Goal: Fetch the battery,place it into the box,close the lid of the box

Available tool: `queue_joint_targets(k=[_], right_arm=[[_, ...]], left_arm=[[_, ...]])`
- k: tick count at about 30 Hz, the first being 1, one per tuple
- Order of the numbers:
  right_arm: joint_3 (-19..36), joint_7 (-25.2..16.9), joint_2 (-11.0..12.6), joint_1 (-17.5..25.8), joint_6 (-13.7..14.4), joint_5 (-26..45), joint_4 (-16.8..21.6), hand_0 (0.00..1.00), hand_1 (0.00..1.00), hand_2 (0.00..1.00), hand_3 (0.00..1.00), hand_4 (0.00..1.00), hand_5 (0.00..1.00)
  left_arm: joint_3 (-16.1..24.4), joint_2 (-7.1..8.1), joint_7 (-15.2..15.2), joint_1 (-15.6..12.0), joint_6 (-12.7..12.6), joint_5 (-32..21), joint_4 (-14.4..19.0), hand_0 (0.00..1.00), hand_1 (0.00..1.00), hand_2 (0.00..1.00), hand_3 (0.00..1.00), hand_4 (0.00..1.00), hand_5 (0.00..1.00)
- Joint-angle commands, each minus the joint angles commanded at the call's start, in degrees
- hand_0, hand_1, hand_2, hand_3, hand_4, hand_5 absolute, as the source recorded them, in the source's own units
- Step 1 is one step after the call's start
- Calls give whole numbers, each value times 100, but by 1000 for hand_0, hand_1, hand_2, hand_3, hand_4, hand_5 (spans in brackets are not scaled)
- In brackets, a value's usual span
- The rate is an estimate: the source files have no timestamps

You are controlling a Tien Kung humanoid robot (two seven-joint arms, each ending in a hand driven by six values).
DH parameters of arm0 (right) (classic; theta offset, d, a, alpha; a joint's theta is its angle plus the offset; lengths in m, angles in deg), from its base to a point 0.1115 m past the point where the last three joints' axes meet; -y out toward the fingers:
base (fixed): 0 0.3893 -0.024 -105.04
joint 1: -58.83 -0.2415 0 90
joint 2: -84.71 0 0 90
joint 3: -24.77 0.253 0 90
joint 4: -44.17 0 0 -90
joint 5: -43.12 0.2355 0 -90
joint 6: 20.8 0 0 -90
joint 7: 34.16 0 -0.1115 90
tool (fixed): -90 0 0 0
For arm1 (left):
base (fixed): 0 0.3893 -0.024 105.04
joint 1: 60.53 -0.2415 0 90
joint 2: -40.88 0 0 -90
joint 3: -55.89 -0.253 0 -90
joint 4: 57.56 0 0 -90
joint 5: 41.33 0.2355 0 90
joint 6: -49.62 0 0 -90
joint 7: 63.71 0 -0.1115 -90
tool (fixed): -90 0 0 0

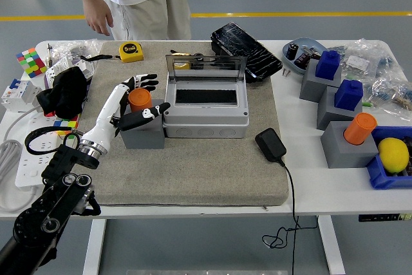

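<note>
An orange cylindrical battery (pixel 139 98) stands upright in a grey block (pixel 144 133) on the mat, just left of the grey box (pixel 205 115). The box's clear lid (pixel 206 67) stands raised at the back, and its dark opening shows. My left hand (pixel 143 98) surrounds the battery: fingers (pixel 144 82) spread behind it, thumb (pixel 147 116) in front across the block. The fingers are not closed on it. My right arm is out of view.
A person stands at the far side, one hand (pixel 98 24) hanging near the tape measure (pixel 131 50). A black adapter (pixel 271 145) with its cord lies right of the box. Grey blocks with blue and orange pieces (pixel 347 130), a black package wrapped in shiny plastic and a Rubik's cube (pixel 29 62) sit around.
</note>
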Motion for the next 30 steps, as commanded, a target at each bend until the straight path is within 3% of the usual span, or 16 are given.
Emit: queue_joint_targets(k=[1, 6, 7, 12, 13, 24, 25, 30], right_arm=[[2, 0, 0, -3, 1, 2, 0, 651, 649, 676, 593, 998, 546], [1, 2, 3, -5, 3, -8, 0, 651, 649, 676, 593, 998, 546], [-5, 1, 5, -6, 5, -5, 0, 651, 649, 676, 593, 998, 545], [-25, 2, 6, -13, 4, 3, 0, 651, 649, 676, 593, 998, 545], [-23, 2, 3, -13, 5, 4, 0, 651, 649, 676, 593, 998, 545], [-29, 9, 9, -17, 7, -7, 0, 651, 649, 676, 594, 998, 546], [-32, 9, 9, -18, 6, -6, 0, 651, 649, 676, 594, 998, 545], [-48, 7, 12, -29, 3, -9, 0, 651, 649, 676, 594, 998, 545]], left_arm=[[-9, -12, -34, 8, -20, -5, -20, 670, 692, 679, 717, 998, 105], [-8, -80, -198, 58, -115, -79, -105, 670, 692, 679, 717, 998, 105], [-22, -86, -229, 77, -133, -125, -138, 624, 658, 649, 706, 998, 47], [-80, -110, -344, 108, -207, -307, -275, 624, 658, 649, 706, 998, 47], [-79, -119, -362, 103, -216, -342, -289, 549, 613, 615, 692, 998, 17], [-57, -164, -534, 158, -296, -770, -440, 514, 597, 571, 677, 998, 2], [-64, -167, -549, 161, -297, -818, -451, 391, 486, 485, 602, 998, 2], [-108, -167, -590, 180, -298, -966, -501, 391, 486, 485, 602, 998, 2]])
